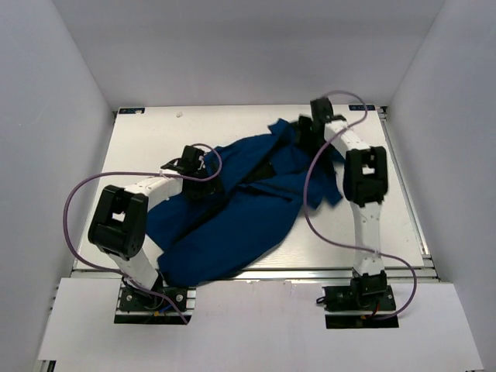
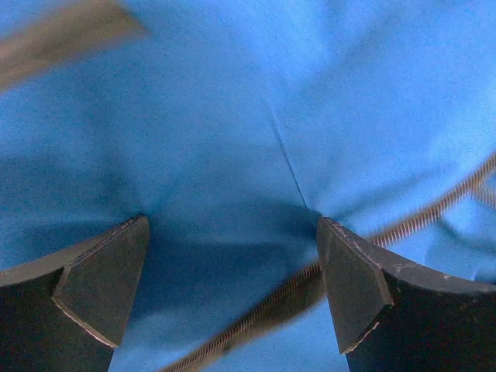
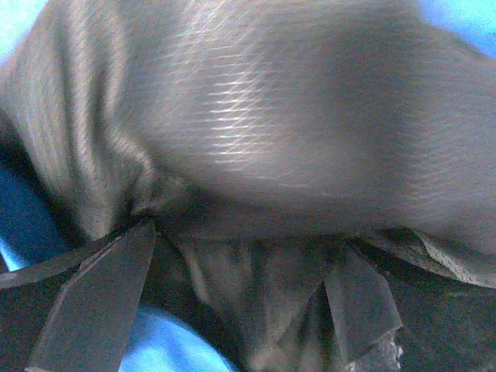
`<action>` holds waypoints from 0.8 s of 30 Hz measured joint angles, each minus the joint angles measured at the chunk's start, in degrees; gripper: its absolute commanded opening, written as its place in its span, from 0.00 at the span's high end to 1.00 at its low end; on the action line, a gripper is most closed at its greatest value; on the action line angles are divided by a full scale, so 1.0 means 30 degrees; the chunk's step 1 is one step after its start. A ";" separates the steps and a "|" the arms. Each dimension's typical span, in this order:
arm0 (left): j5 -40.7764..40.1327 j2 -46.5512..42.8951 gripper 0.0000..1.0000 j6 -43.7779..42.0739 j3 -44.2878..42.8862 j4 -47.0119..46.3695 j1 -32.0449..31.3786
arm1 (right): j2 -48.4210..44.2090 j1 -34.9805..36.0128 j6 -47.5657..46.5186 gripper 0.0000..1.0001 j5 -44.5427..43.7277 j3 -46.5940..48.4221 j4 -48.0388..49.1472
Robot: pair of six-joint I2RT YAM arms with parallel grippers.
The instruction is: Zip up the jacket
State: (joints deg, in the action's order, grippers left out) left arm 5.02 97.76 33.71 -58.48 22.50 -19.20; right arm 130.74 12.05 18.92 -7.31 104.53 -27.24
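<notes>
The jacket (image 1: 232,225) lies crumpled on the table (image 1: 147,136), its near hem just beyond the left arm's base and its body running diagonally away to the right. On the jacket's left side, your left gripper (image 2: 232,232) has its 2 fingers spread apart and pressed into the blue cloth. The zipper teeth (image 2: 267,306) cross between them, so I judge it is there to pin or pick up that zipper edge. At the jacket's far end, the right gripper (image 3: 244,248) also stands open, with black mesh lining (image 3: 256,139) bunched between its fingers but not visibly clamped; it is likely hunting the other edge. The right arm and its purple cable (image 1: 307,194) hang over the jacket's right side, so watch for snags.
</notes>
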 measured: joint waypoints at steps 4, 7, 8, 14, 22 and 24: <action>-0.0058 -0.1093 0.02 0.0984 0.0146 0.1166 -0.2106 | 0.6186 -0.0430 -0.0248 0.11 0.1559 1.0149 0.0262; 0.0117 -0.1464 0.02 0.1297 -0.0546 0.1792 -0.3861 | 0.5821 -0.0882 -0.0423 0.11 0.2827 0.9471 0.1224; 0.0117 -0.1588 0.02 0.1348 -0.0743 0.1880 -0.4131 | 0.4911 -0.0991 -0.0539 0.11 0.3191 0.8138 0.1443; -0.1107 -0.2718 0.02 0.1341 -0.2499 0.2798 -0.4080 | -0.1574 -0.1239 -0.1741 0.11 0.3563 0.3781 0.0044; -0.3104 -0.7832 0.02 0.1180 -0.2091 0.3096 -0.3978 | -1.5125 -0.0991 -0.0510 0.11 0.4109 -0.8561 0.1625; -0.3184 -0.8830 0.02 0.1100 -0.1464 0.3147 -0.3978 | -1.7413 -0.0998 0.0175 0.11 0.4532 -1.2713 0.2310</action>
State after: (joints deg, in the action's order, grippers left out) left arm -4.54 71.26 37.01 -62.87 31.94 -31.14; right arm 78.50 9.06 19.44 6.28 66.39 -20.32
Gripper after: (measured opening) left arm 0.979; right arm 0.895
